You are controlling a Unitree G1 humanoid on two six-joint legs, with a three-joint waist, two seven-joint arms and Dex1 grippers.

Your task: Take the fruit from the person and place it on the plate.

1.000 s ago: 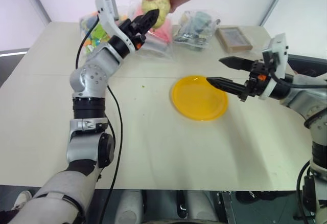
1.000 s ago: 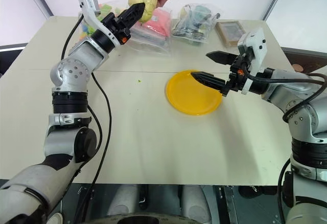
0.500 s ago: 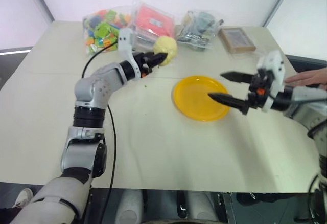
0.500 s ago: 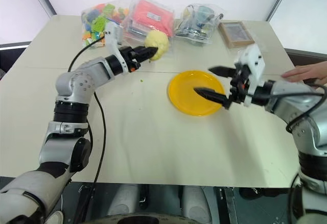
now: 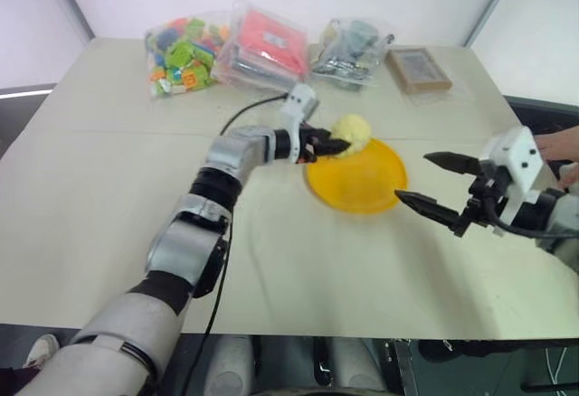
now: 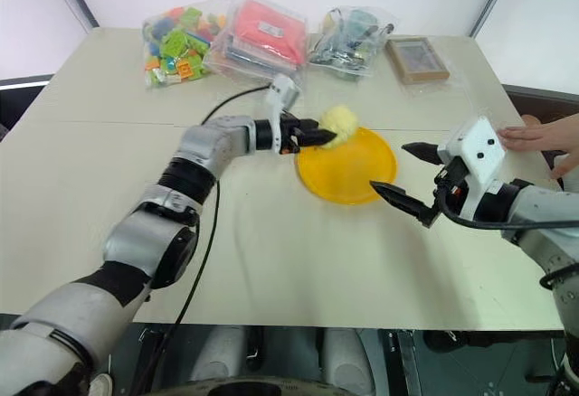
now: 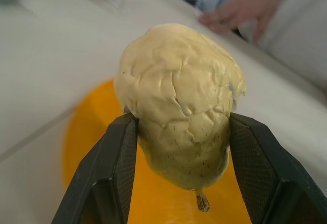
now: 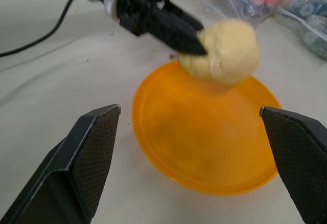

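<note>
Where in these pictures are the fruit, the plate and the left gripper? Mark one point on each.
fruit [image 7: 179, 101]: left wrist view, on the middle of its bumpy skin.
plate [image 6: 362, 179]: right eye view, on the bare yellow inside.
left gripper [image 6: 327, 136]: right eye view, between its fingertips, at the fruit.

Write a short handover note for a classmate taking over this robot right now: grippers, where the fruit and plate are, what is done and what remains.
Left gripper: shut on the fruit, held above the far rim of the plate.
Right gripper: open, empty, beside the plate's right edge.
Person's hand: resting at the table's right edge.
Done: fruit taken from the person.
Left: lower it onto the plate and release.
</note>
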